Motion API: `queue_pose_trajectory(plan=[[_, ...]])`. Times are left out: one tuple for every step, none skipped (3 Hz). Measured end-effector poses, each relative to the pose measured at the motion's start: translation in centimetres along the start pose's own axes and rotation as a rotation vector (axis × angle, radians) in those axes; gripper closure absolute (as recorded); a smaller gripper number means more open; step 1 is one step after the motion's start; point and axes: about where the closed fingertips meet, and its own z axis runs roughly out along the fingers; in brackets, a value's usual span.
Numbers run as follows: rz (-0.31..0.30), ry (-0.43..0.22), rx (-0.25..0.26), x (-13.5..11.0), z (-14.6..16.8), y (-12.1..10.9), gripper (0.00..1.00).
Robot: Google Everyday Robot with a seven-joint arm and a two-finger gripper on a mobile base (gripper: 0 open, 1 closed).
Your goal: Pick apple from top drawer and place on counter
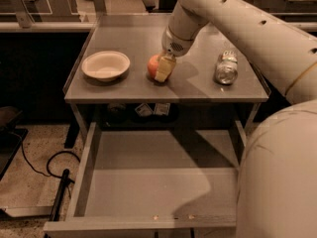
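The red-orange apple (153,66) is at the middle of the grey counter (129,90), between the bowl and a can. My gripper (162,69) comes down from the upper right and is shut on the apple, its yellowish finger (164,68) covering the apple's right side. The apple sits at or just above the counter surface; I cannot tell if it touches. The top drawer (148,192) is pulled fully open below the counter and its flat bottom is bare.
A white bowl (105,65) stands on the counter's left part. A silver can (226,68) lies on its side at the right. My arm fills the right side of the view. A black cable (54,167) lies on the floor at left.
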Motion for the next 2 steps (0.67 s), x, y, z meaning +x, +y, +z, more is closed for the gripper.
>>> queue_pose_trajectory(plan=[[0.0,0.0,-0.002,-0.02,0.09,-0.02,0.82],[0.0,0.0,-0.002,-0.02,0.1,-0.02,0.58]])
